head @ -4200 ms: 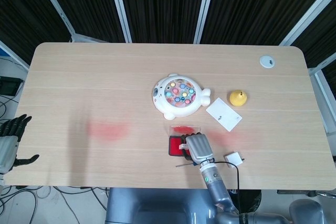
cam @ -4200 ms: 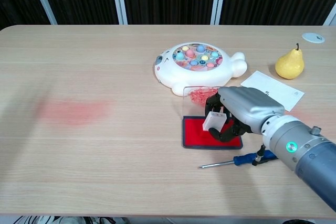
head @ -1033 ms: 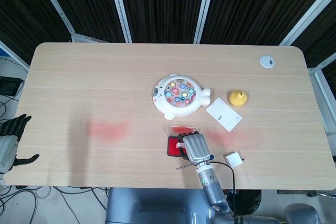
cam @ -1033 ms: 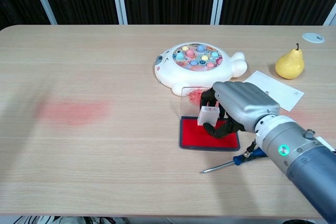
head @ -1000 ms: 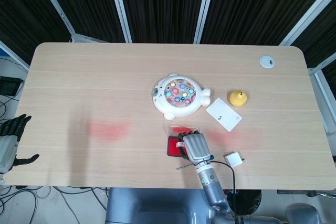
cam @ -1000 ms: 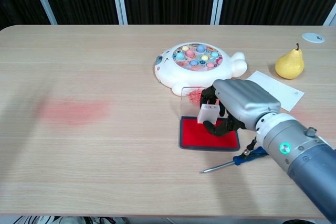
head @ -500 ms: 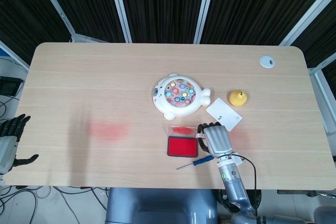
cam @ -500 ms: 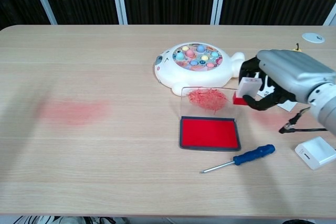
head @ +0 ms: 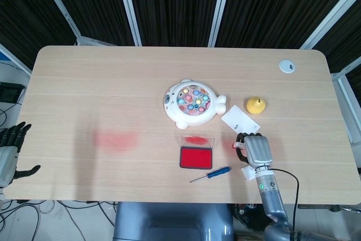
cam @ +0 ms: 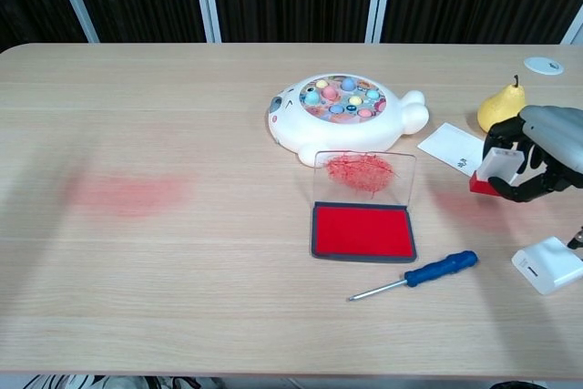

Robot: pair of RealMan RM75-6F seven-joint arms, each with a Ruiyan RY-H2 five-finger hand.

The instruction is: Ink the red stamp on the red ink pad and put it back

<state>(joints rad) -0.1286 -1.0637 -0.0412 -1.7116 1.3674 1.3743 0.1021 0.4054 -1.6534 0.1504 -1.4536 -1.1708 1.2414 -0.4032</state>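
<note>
The red ink pad [cam: 363, 230] [head: 196, 157] lies open at the table's front centre, its clear lid [cam: 363, 175] standing up behind it with red smears. My right hand [cam: 537, 161] [head: 254, 149] holds the red stamp [cam: 493, 172] by its white top, well to the right of the pad and over a faint red stain on the table. The stamp's red base [cam: 481, 186] is close to the wood; I cannot tell whether it touches. My left hand [head: 10, 145] hangs off the table's left edge, fingers spread and holding nothing.
A blue-handled screwdriver [cam: 417, 277] lies in front of the pad. A white adapter [cam: 547, 264] sits at the front right. A white card [cam: 454, 147], a yellow pear [cam: 500, 107] and a white fishing toy [cam: 342, 112] stand behind. A red stain [cam: 127, 192] marks the left side.
My right hand has lifted the stamp off the ink pad and carried it rightward, past the card, lowering it toward the table at the right.
</note>
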